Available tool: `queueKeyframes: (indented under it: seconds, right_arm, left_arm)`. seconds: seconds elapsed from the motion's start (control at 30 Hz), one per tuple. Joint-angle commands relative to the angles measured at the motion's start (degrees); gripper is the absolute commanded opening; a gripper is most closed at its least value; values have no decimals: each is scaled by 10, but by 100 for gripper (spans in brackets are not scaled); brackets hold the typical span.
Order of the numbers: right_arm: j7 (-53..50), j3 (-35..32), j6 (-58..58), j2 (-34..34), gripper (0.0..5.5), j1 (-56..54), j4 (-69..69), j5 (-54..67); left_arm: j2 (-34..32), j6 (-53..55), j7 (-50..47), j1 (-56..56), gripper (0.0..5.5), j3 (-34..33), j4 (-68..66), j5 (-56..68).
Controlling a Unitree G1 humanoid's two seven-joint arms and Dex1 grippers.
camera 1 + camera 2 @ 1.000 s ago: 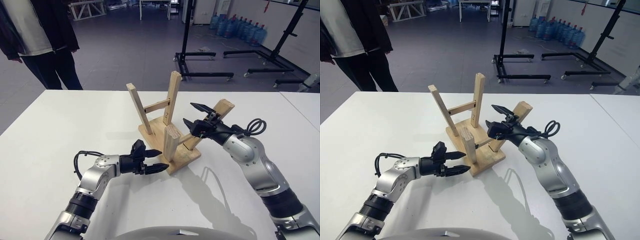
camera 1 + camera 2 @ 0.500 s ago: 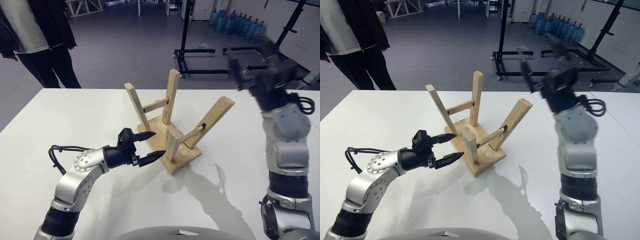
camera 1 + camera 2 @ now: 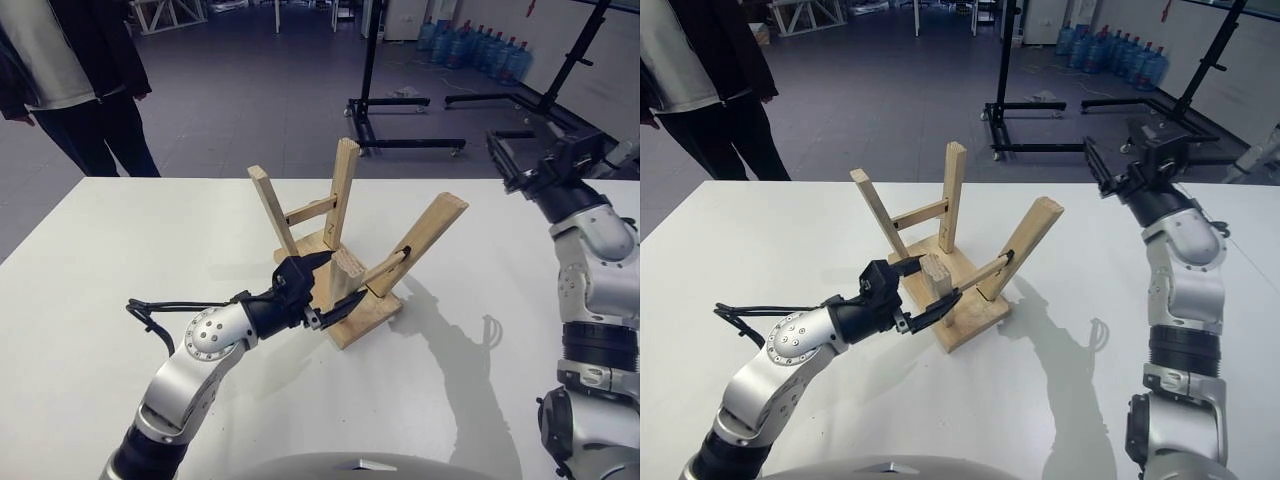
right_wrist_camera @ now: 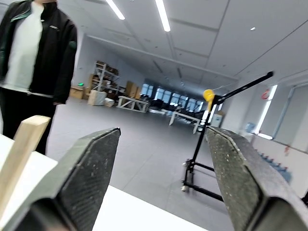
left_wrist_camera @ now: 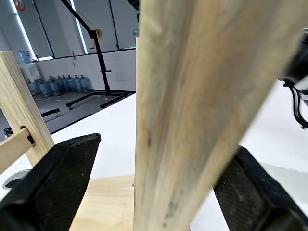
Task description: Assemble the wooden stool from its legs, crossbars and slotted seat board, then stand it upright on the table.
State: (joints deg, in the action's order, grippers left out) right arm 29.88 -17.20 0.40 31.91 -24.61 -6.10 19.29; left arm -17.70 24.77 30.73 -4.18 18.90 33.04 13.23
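The wooden stool (image 3: pixel 350 262) lies upside down on the white table (image 3: pixel 130 240), its seat board (image 3: pixel 372 315) flat and its legs pointing up. Two far legs are joined by a crossbar (image 3: pixel 313 211). The right leg (image 3: pixel 428 238) leans outward, tied by a crossbar (image 3: pixel 385 269) to the short near leg (image 3: pixel 345 272). My left gripper (image 3: pixel 338 280) is open with one finger on each side of that near leg (image 5: pixel 192 96); a gap shows beside the finger (image 5: pixel 53 187). My right gripper (image 3: pixel 1132 162) is open and empty, raised high at the table's right, well away from the stool.
Black metal stands (image 3: pixel 405 110) are on the floor beyond the table's far edge. A second white table (image 3: pixel 612 212) adjoins on the right. A black cable (image 3: pixel 150 312) hangs from my left forearm. Bare tabletop lies left, right and in front of the stool.
My right gripper left its place beside the leaning leg and swung up and away to the right. My left gripper moved up from the seat board's edge to straddle the near leg.
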Motion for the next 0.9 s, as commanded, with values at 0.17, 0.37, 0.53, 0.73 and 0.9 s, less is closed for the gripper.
queueKeyframes:
  seconds: [0.17, 0.37, 0.53, 0.73, 0.9]
  right_arm:
    - [16, 41, 32, -34, 328, 44, 45, 12]
    - [11, 45, 21, -45, 328, 52, 70, 9]
    - [9, 62, 6, -55, 328, 68, 92, -4]
    - [9, 93, -12, -67, 328, 79, 123, -26]
    - [16, 124, -13, -73, 328, 75, 160, -34]
  left_arm:
    - [17, 30, -39, -43, 381, 28, 12, -39]
    - [6, 38, -27, -70, 381, 23, 9, -34]
    - [1, 35, -11, -97, 381, 23, -11, -32]
    - [0, 27, 7, -102, 381, 25, -35, -25]
    - [1, 11, 19, -100, 381, 30, -70, -28]
